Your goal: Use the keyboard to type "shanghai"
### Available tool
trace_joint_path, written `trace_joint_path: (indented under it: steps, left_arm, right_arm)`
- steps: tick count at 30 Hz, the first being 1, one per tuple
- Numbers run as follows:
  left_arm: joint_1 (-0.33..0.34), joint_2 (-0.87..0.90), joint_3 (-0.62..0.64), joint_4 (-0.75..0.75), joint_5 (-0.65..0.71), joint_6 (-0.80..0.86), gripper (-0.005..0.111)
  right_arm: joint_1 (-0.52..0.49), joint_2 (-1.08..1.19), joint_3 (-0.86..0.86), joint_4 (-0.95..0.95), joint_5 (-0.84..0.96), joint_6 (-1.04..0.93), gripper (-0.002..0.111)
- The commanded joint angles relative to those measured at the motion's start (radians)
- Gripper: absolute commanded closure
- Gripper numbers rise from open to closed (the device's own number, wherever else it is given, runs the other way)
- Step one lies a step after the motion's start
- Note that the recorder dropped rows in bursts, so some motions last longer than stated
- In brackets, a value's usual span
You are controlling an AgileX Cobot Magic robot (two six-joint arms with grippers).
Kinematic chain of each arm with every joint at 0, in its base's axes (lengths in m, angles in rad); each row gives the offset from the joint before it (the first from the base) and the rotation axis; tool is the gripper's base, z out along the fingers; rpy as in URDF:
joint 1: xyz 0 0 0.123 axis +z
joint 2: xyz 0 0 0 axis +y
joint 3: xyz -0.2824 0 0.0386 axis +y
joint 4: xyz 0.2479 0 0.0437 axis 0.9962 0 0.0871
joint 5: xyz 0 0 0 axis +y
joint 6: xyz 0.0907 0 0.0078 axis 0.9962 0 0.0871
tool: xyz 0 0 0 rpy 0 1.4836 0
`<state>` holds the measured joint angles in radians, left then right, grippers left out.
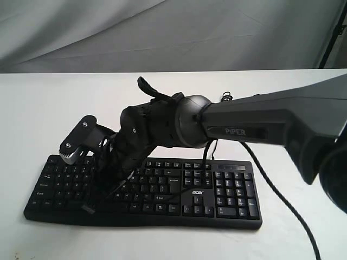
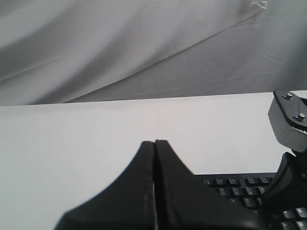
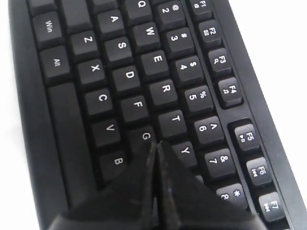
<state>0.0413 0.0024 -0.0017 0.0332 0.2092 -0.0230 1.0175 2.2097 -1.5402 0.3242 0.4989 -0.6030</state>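
The black keyboard point(image 1: 233, 189) with a white acer logo lies on the white table point(image 1: 43, 108). My right arm reaches across it from the right, and my right gripper point(image 1: 108, 183) points down on the left half of the keys. In the right wrist view the right gripper point(image 3: 156, 143) is shut, its tip just past the G key point(image 3: 146, 136) and beside the Y key point(image 3: 185, 150), with the keys under it hidden. My left gripper point(image 2: 154, 142) is shut on nothing over bare table, with the keyboard's point(image 2: 240, 189) function row off to one side. It does not show in the exterior view.
A thick black cable point(image 1: 282, 200) runs from the right arm down over the table, past the keyboard's number pad end. A thin black cable point(image 1: 162, 197) drapes across the keys. Grey cloth point(image 1: 162, 32) hangs behind the table.
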Motion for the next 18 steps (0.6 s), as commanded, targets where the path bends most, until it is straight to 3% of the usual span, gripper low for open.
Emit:
trace_joint_path:
  steps: [1, 18]
  left_arm:
    - [-0.006, -0.002, 0.002, 0.0, -0.011, -0.003, 0.107]
    - [-0.006, -0.002, 0.002, 0.0, -0.011, -0.003, 0.107]
  right_arm:
    - [0.004, 0.018, -0.004, -0.003, -0.013, 0.006, 0.108]
    - [0.004, -0.017, -0.031, -0.011, -0.045, 0.002, 0.108]
